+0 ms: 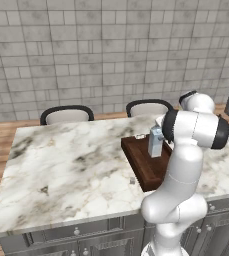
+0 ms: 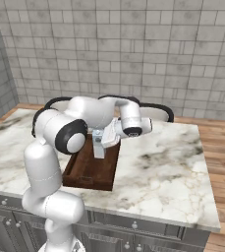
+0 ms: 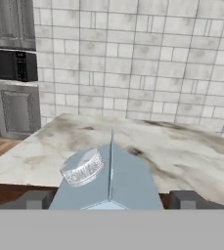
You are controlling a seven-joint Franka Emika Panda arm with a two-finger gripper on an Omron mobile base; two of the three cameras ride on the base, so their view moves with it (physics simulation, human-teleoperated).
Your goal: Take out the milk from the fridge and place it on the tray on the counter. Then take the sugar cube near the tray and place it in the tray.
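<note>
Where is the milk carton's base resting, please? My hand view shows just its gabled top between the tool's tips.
Observer: The milk stands on the floor of the tray, in the half farther from the robot's base.
Operator: Thank you. Is it upright or leaning?
Observer: Upright; in the right base view its sides run straight up from the tray floor.
Operator: And how does the tool reach it?
Observer: The tool comes in roughly level from the side, low over the tray. I cannot tell whether it is clamped on the carton.
</note>
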